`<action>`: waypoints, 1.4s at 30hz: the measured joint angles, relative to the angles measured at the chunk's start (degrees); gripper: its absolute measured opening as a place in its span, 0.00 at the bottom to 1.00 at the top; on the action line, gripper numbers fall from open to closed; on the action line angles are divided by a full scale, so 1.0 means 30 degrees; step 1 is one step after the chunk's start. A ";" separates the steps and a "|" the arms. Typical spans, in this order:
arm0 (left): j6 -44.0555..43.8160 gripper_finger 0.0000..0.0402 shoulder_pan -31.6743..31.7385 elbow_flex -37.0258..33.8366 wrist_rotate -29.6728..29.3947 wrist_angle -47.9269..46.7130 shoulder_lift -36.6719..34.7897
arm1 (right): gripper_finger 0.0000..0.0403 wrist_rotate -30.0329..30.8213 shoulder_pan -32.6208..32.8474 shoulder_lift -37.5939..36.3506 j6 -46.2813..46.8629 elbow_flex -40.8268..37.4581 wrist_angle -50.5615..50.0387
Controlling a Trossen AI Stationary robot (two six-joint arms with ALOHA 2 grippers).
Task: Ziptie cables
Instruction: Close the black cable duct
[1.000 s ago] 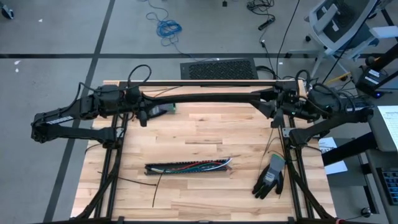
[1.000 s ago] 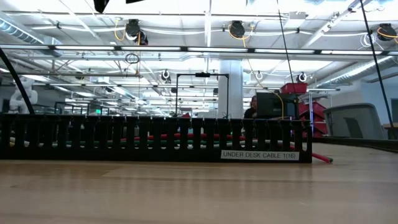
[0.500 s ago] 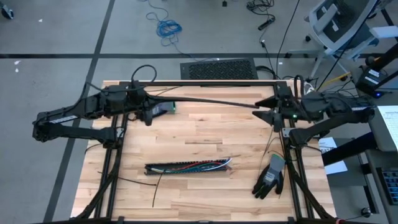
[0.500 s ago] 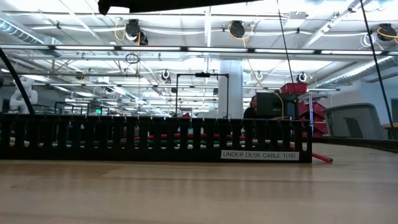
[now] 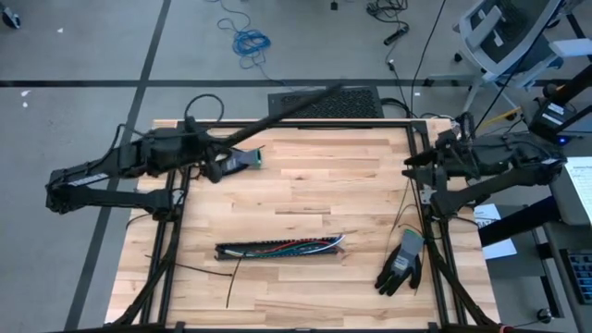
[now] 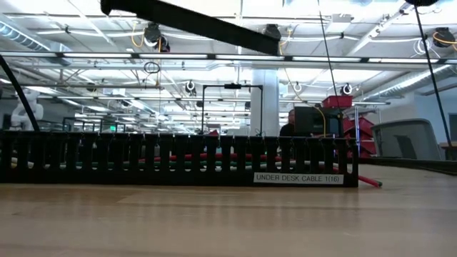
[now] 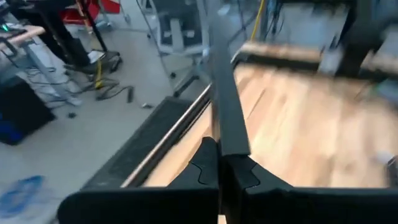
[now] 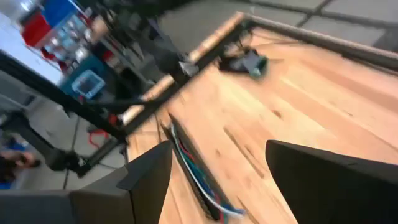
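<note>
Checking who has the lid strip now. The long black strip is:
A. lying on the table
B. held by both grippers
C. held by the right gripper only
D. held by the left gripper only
D: the left gripper is shut on the long black strip, while the right gripper is open and empty.

Overhead and table-level views, both on the slotted cable tray [image 5: 277, 250].

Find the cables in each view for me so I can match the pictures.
High view: cables in the black slotted tray, lower middle of the table.
Low view: glimpsed through the tray's slots.
Left wrist view: not in it.
Right wrist view: in the tray, just past the fingers.
Shared landmark: the tray.
</note>
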 joint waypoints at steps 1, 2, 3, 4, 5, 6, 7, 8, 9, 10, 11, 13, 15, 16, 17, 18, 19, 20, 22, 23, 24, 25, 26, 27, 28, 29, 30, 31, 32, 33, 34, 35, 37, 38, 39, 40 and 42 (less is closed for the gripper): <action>0.0730 0.01 -0.0102 0.0000 -0.0193 -0.0246 0.0269 | 0.62 0.0413 0.0007 0.0046 -0.0012 0.0000 0.0433; 0.1555 0.01 -0.0363 0.0000 -0.0444 -0.0380 0.0709 | 0.62 0.0633 0.0016 0.0137 -0.0148 0.0000 0.1040; 0.2318 0.01 -0.0662 0.0000 -0.1096 -0.0538 0.1119 | 0.62 0.0683 0.0014 0.0262 -0.0420 0.0000 0.1805; 0.3135 0.01 -0.1015 0.0000 -0.1938 -0.0818 0.1525 | 0.62 0.0706 0.0010 0.0418 -0.0701 -0.0007 0.2774; 0.4086 0.01 -0.1411 0.0000 -0.2701 -0.1031 0.2015 | 0.62 0.0806 -0.0017 0.0642 -0.1162 -0.0007 0.3944; 0.5249 0.01 -0.1804 -0.0007 -0.3334 -0.1077 0.2571 | 0.62 0.0796 -0.0006 0.0878 -0.1786 -0.0006 0.5189; 0.6654 0.01 -0.2185 -0.0002 -0.3817 -0.1034 0.3082 | 0.62 0.0630 0.0000 0.1193 -0.2385 0.0001 0.6299; 0.8090 0.01 -0.2543 -0.0005 -0.4277 -0.0998 0.3638 | 0.62 0.0369 0.0007 0.1618 -0.2855 0.0014 0.7154; 0.9582 0.01 -0.2975 -0.0029 -0.4898 -0.1034 0.4247 | 0.62 -0.0099 0.0000 0.2083 -0.3203 0.0027 0.7865; 1.1015 0.01 -0.3426 -0.0011 -0.5524 -0.1043 0.4785 | 0.62 -0.0705 -0.0029 0.2595 -0.3536 0.0029 0.8267; 1.2395 0.01 -0.3844 0.0072 -0.6151 -0.1054 0.5332 | 0.62 -0.1158 -0.0059 0.3193 -0.3874 0.0025 0.8428; 1.4751 0.00 -0.4698 0.0231 -0.7047 -0.0868 0.6452 | 0.62 -0.1781 -0.0192 0.4441 -0.4652 0.0007 0.8380; 1.6476 0.00 -0.5453 0.0325 -0.7240 -0.0902 0.7464 | 0.62 -0.1971 -0.0365 0.5771 -0.5889 -0.0015 0.7770; 1.6908 0.00 -0.5830 0.0398 -0.7254 -0.0885 0.7839 | 0.62 -0.1944 -0.0449 0.6378 -0.6660 -0.0015 0.7426; 1.6952 0.00 -0.6210 0.0474 -0.7325 -0.0563 0.8126 | 0.62 -0.1825 -0.0586 0.6991 -0.7476 -0.0015 0.7187; 1.6913 0.00 -0.6619 0.0534 -0.7328 -0.0213 0.8363 | 0.62 -0.1625 -0.0808 0.7673 -0.8315 -0.0007 0.6883; 1.6899 0.00 -0.6987 0.0539 -0.7226 -0.0068 0.8574 | 0.62 -0.1576 -0.1103 0.8342 -0.9356 -0.0007 0.6603; 1.6894 0.00 -0.7342 0.0539 -0.6900 0.0036 0.8738 | 0.62 -0.1707 -0.1375 0.9051 -1.0417 -0.0007 0.6361; 1.6848 0.00 -0.7986 0.0539 -0.5803 0.0469 0.9050 | 0.62 -0.1819 -0.1797 1.0400 -1.2101 -0.0027 0.5928; 1.6719 0.00 -0.8296 0.0539 -0.5477 0.0680 0.9172 | 0.62 -0.1826 -0.2022 1.0990 -1.2763 -0.0029 0.5946; 1.6708 0.00 -0.8566 0.0539 -0.5362 0.1036 0.9289 | 0.62 -0.1827 -0.2226 1.1493 -1.3370 -0.0028 0.6041; 1.6729 0.00 -0.8797 0.0539 -0.5271 0.1390 0.9390 | 0.62 -0.1865 -0.2399 1.1939 -1.3951 -0.0022 0.6091; 1.6883 0.00 -0.9009 0.0539 -0.5252 0.1669 0.9486 | 0.62 -0.2172 -0.2585 1.2383 -1.4455 -0.0022 0.6158; 1.6945 0.00 -0.9184 0.0539 -0.5263 0.1960 0.9595 | 0.62 -0.2631 -0.2777 1.2772 -1.4839 -0.0022 0.6288; 1.7002 0.00 -0.9322 0.0539 -0.5286 0.2265 0.9742 | 0.62 -0.3179 -0.2942 1.3133 -1.5030 -0.0022 0.6489; 1.7016 0.00 -0.9410 0.0539 -0.5297 0.2520 0.9910 | 0.62 -0.3863 -0.3094 1.3427 -1.5049 -0.0022 0.6695; 1.7020 0.00 -0.9498 0.0539 -0.5303 0.2628 1.0062 | 0.62 -0.4614 -0.3238 1.3668 -1.4958 -0.0022 0.6896; 1.7041 0.00 -0.9589 0.0539 -0.5352 0.2595 1.0189 | 0.62 -0.5217 -0.3346 1.3869 -1.4752 -0.0022 0.7074; 1.7153 0.00 -0.9643 0.0539 -0.5488 0.2581 1.0347 | 0.62 -0.5532 -0.3442 1.4063 -1.4458 -0.0022 0.7269; 1.7469 0.00 -0.9687 0.0539 -0.5716 0.2610 1.0523 | 0.62 -0.5610 -0.3510 1.4258 -1.4220 -0.0022 0.7589; 1.7810 0.00 -0.9726 0.0539 -0.5960 0.2660 1.0688 | 0.62 -0.5602 -0.3603 1.4438 -1.4102 -0.0022 0.7967; 1.8071 0.00 -0.9757 0.0539 -0.6188 0.2673 1.0813 | 0.63 -0.5345 -0.3715 1.4560 -1.4158 -0.0022 0.8345; 1.8397 0.00 -0.9780 0.0539 -0.6519 0.2931 1.1058 | 0.64 -0.4835 -0.3953 1.4779 -1.4884 0.0002 0.9026; 1.8433 0.00 -0.9780 0.0539 -0.6593 0.3079 1.1122 | 0.65 -0.4720 -0.4062 1.4899 -1.5276 0.0012 0.9233; 1.8435 0.00 -0.9788 0.0539 -0.6625 0.3148 1.1150 | 0.66 -0.4717 -0.4169 1.5088 -1.5448 0.0013 0.9283; 1.8495 0.00 -0.9788 0.0539 -0.6653 0.3159 1.1153 | 0.67 -0.4697 -0.4255 1.5282 -1.5498 0.0007 0.9316; 1.8540 0.00 -0.9795 0.0539 -0.6854 0.3148 1.1146 | 0.70 -0.4731 -0.4299 1.5708 -1.6300 0.0007 0.9280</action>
